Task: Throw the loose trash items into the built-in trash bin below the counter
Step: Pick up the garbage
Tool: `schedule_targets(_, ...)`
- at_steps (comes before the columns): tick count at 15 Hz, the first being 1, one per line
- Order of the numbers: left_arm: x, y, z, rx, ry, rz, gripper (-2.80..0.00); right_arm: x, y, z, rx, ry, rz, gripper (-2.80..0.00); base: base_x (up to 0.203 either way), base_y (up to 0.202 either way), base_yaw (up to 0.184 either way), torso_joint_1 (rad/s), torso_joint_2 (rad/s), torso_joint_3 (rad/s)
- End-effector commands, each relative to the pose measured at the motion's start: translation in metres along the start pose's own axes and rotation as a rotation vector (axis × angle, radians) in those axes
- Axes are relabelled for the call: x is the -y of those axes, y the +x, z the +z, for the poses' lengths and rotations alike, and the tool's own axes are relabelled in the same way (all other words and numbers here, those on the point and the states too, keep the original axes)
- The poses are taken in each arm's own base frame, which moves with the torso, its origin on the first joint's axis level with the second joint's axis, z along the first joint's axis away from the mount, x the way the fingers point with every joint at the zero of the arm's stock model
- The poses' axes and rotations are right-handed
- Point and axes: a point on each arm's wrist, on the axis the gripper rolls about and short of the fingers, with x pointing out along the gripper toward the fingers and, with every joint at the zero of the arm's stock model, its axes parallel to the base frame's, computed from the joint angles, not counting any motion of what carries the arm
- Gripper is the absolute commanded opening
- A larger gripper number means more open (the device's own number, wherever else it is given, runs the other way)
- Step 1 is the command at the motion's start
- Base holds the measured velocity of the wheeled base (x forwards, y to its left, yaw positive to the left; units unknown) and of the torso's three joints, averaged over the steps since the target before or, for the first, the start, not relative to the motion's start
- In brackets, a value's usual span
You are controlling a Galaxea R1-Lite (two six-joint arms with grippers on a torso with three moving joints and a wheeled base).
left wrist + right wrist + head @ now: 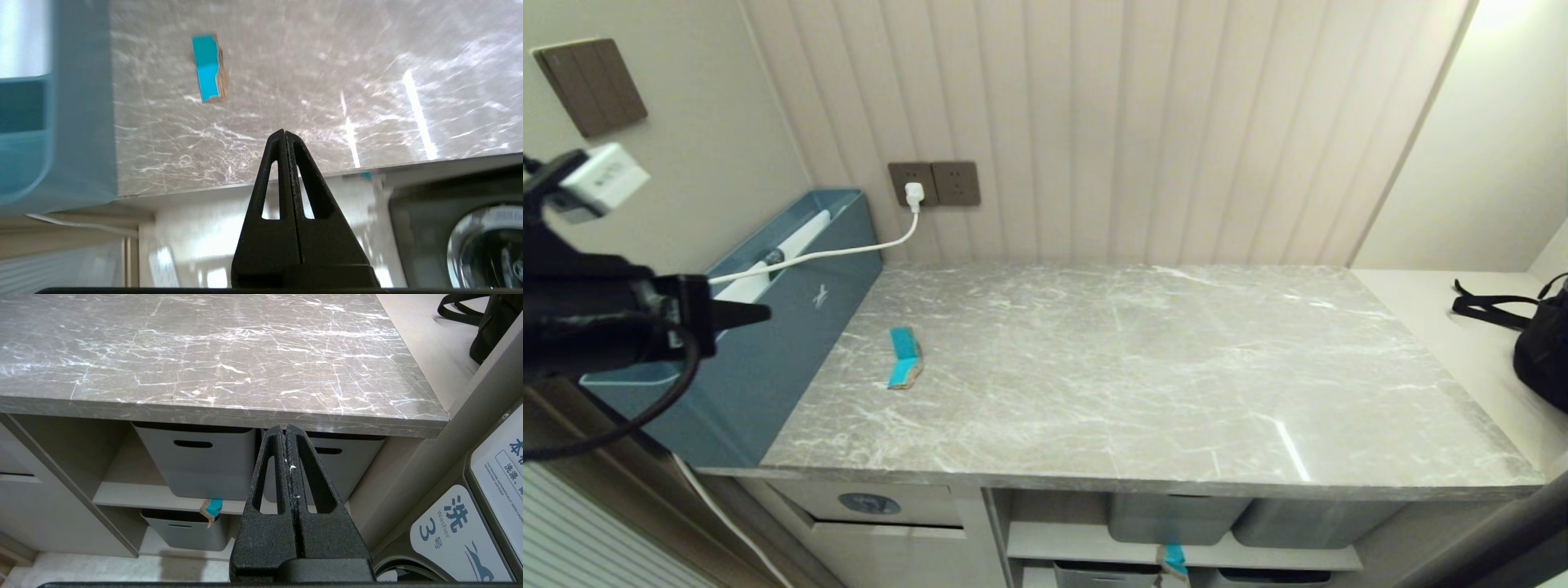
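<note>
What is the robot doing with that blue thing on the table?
It is tidying up trash. One turquoise tape scrap lies on the grey counter near the long blue box. The left gripper is raised at the left, over the blue box, fingers shut and holding nothing. The right gripper sits low in front of the grey tubs, also shut and empty. Another scrap hangs on the shelf edge below. The trash bin flap is under the counter.

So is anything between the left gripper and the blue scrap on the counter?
No. In the left wrist view only bare counter separates the left gripper from the scrap.
</note>
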Motion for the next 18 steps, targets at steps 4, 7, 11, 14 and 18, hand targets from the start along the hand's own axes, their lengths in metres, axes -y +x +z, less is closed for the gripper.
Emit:
schedule_targets(4, -0.008, 0.121, -0.005, -0.298, -0.022, 0.01, 0.0, 0.0, 0.0, 0.0, -0.003, -0.001, 0.0, -2.8, 0.0, 0.0, 0.0, 0.0, 0.0, 0.0)
schedule_targets(7, -0.016, 0.163, -0.006, -0.333, -0.003, 0.082, 0.0, 0.0, 0.0, 0.0, -0.001, -0.001, 0.0, -2.8, 0.0, 0.0, 0.0, 0.0, 0.0, 0.0)
schedule_targets(11, -0.027, 0.229, -0.009, -0.265, 0.0, 0.208, 0.0, 0.0, 0.0, 0.0, -0.003, -0.001, 0.0, -2.8, 0.0, 0.0, 0.0, 0.0, 0.0, 0.0)
schedule_targets(14, -0.027, 0.263, -0.011, -0.213, -0.019, 0.225, 0.0, 0.0, 0.0, 0.0, -0.002, -0.001, 0.0, -2.8, 0.0, 0.0, 0.0, 0.0, 0.0, 0.0)
schedule_targets(18, -0.034, 0.295, -0.025, -0.162, -0.022, 0.231, 0.0, 0.0, 0.0, 0.0, -0.001, -0.001, 0.0, -2.8, 0.0, 0.0, 0.0, 0.0, 0.0, 0.0)
